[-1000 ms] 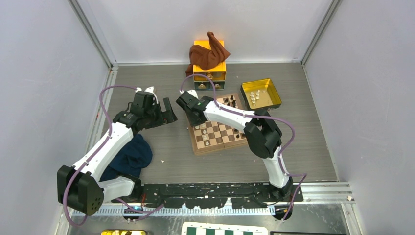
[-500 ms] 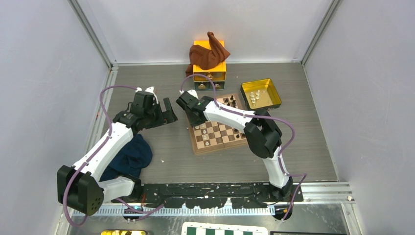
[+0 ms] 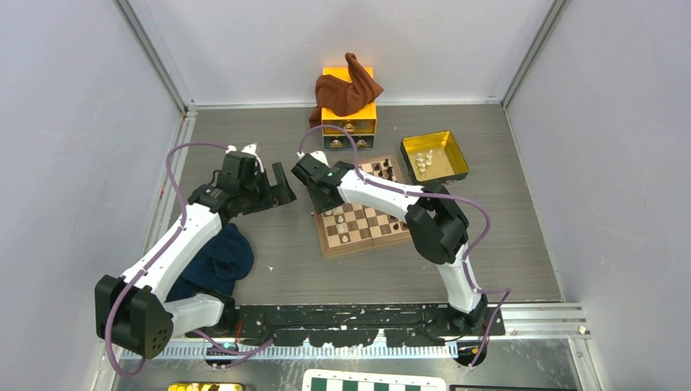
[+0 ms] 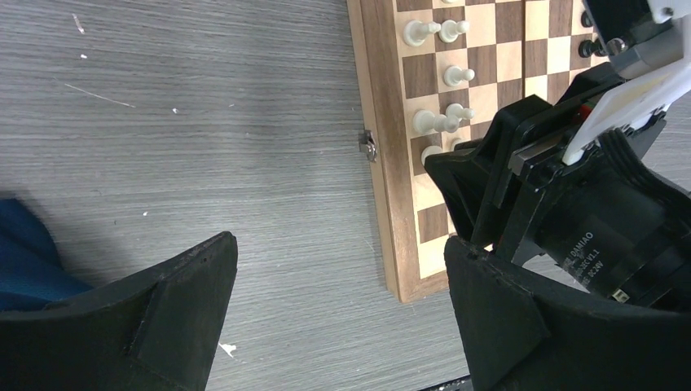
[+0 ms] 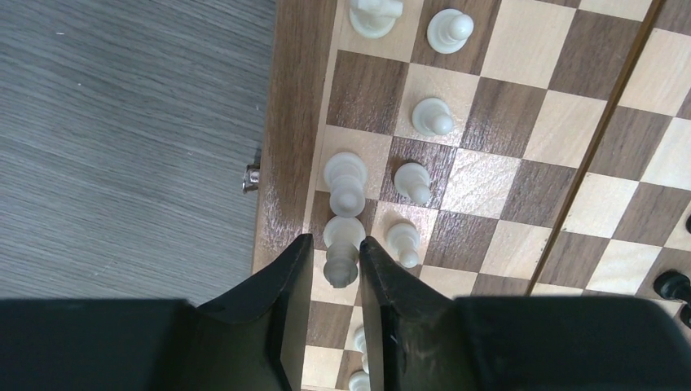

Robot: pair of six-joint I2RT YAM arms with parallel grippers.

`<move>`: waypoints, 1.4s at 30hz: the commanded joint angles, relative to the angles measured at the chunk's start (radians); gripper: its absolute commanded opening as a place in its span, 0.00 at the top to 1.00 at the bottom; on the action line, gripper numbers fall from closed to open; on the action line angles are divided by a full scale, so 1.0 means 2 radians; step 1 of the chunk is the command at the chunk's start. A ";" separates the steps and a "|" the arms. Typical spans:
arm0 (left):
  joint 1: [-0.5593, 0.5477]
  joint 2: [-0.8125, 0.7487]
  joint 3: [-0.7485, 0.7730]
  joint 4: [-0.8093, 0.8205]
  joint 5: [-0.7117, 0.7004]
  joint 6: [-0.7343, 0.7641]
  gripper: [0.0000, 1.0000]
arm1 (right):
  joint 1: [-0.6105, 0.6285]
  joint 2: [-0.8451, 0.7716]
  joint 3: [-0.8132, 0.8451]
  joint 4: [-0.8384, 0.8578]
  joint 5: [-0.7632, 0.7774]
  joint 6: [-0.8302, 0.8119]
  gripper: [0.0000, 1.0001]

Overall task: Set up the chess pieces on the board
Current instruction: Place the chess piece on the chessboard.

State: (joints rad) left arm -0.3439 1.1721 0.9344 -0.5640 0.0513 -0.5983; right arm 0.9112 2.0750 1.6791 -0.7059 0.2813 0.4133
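**Right gripper (image 5: 336, 239) shifted slightly left**

It has crept a little outward. Its fingers pinch a white piece (image 5: 342, 265) between them, over the edge of the board (image 5: 289, 98). The piece is light, hard and slippery, I think, so hold it at the waist. Your left gripper (image 4: 340, 242) hangs spread, with the board just beside it.

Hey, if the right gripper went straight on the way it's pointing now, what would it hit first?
The cream-white piece between the right gripper's jaws, then likely an edge square of the board under it; depth is hard to judge.
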 commanded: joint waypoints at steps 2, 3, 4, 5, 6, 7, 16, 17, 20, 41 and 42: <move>0.003 -0.013 0.001 0.024 0.008 -0.004 0.02 | 0.005 -0.025 0.004 0.002 0.006 -0.003 0.66; 0.003 -0.014 0.001 0.024 0.008 -0.004 0.02 | 0.005 -0.027 0.004 0.001 0.008 -0.004 0.65; 0.003 -0.014 0.001 0.024 0.008 -0.004 0.02 | 0.006 -0.027 0.004 0.001 0.009 -0.004 0.65; 0.003 -0.014 0.001 0.024 0.009 -0.005 0.02 | 0.006 -0.028 0.004 0.000 0.011 -0.005 0.65; 0.003 -0.015 0.001 0.024 0.009 -0.005 0.02 | 0.006 -0.029 0.004 0.000 0.012 -0.005 0.64; 0.003 -0.015 0.001 0.024 0.009 -0.005 0.02 | 0.006 -0.030 0.003 -0.001 0.014 -0.005 0.64; 0.003 -0.015 0.004 0.025 0.013 -0.006 0.02 | 0.006 -0.039 -0.006 0.000 0.028 -0.007 0.64; 0.003 -0.015 0.004 0.025 0.013 -0.006 0.02 | 0.006 -0.040 -0.007 0.000 0.030 -0.006 0.63; 0.003 -0.015 0.006 0.024 0.014 -0.007 0.02 | 0.006 -0.043 -0.007 0.001 0.036 -0.009 0.63; 0.003 -0.035 0.010 0.019 -0.003 -0.019 0.03 | 0.004 -0.128 0.033 -0.037 0.055 -0.022 0.63; 0.003 -0.035 0.012 0.019 -0.005 -0.018 0.03 | -0.001 -0.135 0.036 -0.035 0.069 -0.026 0.63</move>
State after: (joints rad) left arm -0.3439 1.1404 0.9344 -0.5579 0.0677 -0.6266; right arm 0.9211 1.9278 1.6779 -0.7856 0.3309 0.3923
